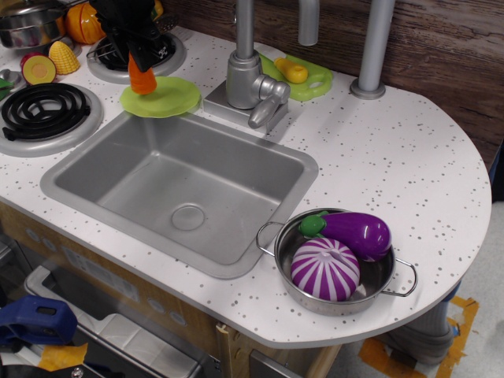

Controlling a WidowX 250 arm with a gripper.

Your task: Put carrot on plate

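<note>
My fingers (pixel 140 61) are closed on the carrot (pixel 142 80), pinching its upper end so the orange cone hangs wide end down over the plate (pixel 165 98). The carrot sits above the plate's left half; I cannot tell whether its wide end touches the green surface or hovers just over it. The plate lies flat on the white speckled tabletop (pixel 378 150), just behind the back left corner of the sink (pixel 185 193) and just left of the faucet (pixel 250 79). To my left are a black coil burner (pixel 43 106), a corn cob (pixel 63 57) and an orange pumpkin toy (pixel 79 22). Near the front right edge a steel pot (pixel 335 264) holds a purple eggplant (pixel 354 232) and a striped purple onion (pixel 325 269).
</note>
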